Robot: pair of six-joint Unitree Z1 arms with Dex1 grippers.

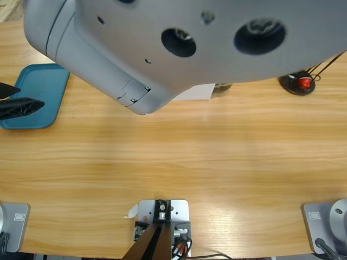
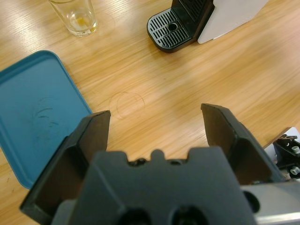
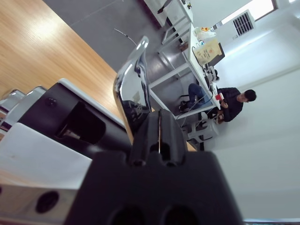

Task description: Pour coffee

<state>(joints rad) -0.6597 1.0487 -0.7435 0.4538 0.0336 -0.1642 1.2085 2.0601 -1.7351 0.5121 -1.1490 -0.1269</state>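
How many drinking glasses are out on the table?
1: a clear glass stands past the blue tray's far end, left of the coffee machine. The big arm overhead may hide others.

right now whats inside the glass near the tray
The glass holds only a thin amber residue at its bottom. Its upper part is cut off by the picture's edge, so the rim can't be checked.

The long wooden tabletop (image 2: pixel 197 89) carries a teal tray (image 2: pixel 33 112) near one end, a clear glass (image 2: pixel 75 16) beyond it, a black-and-white coffee machine (image 2: pixel 197 21) farther along, and a red-buttoned black puck (image 1: pixel 299 83) well apart.
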